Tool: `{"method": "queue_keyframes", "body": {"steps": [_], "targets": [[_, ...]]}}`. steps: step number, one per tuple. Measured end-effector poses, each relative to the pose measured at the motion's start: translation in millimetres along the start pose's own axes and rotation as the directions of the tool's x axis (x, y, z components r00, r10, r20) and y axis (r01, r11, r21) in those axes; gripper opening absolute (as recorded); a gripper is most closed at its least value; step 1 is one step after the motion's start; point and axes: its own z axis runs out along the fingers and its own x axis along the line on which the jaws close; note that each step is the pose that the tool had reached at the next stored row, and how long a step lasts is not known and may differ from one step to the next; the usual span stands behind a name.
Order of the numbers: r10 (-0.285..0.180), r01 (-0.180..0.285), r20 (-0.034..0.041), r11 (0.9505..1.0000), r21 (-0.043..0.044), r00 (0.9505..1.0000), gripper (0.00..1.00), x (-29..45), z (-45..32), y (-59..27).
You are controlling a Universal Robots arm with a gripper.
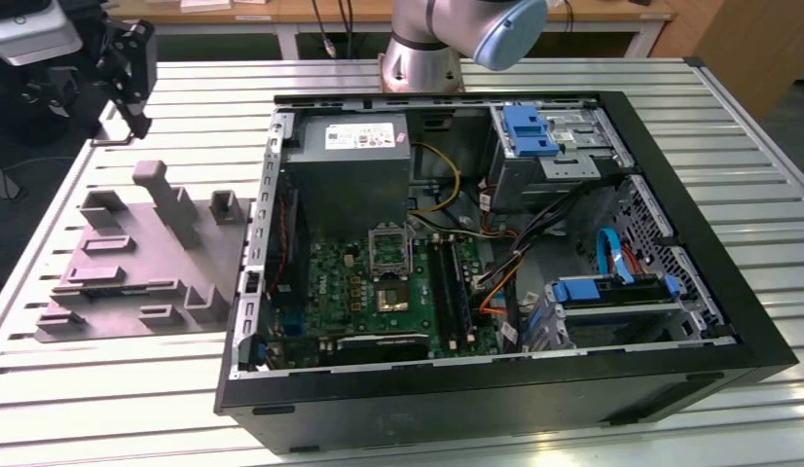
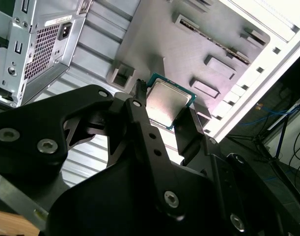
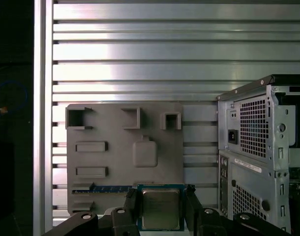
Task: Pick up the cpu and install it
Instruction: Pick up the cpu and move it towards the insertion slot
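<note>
Clamping the cpu [image 3: 160,209] by two opposite edges, the black fingers [image 3: 131,204] of the gripper [image 3: 160,202] are closed on the chip in both wrist views, with its dull silver top turned toward the cameras and a thin greenish rim showing along its sides. The chip hangs in the air, clear of everything below it. Beneath it lies the grey plastic fixture [image 3: 115,162], a flat plate with upright blocks, low rectangular pads and a rounded square shape near its middle; a narrow green board [image 3: 108,188] sits edge-on in a slot along the side nearest the fingers. The fixture rests on the slatted metal surface [image 3: 164,49]. Just beside the fixture stands the open computer case [image 3: 258,147], its vented back panel facing the first wrist view. In the exterior view the gripper [image 1: 132,112] hangs high over the surface at the exterior view's left, above and behind the fixture, well apart from the green motherboard [image 1: 363,292] inside the case, where the silver-framed socket [image 1: 389,250] sits just below the grey power supply [image 1: 356,165].
</note>
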Motion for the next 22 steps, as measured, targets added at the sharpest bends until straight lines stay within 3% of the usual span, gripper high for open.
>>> {"method": "queue_keyframes", "body": {"steps": [22], "targets": [[0.000, 0.000, -0.0001, 1.0000, 0.0000, 1.0000, 0.47, -8.0, 0.0, 0.2]]}}
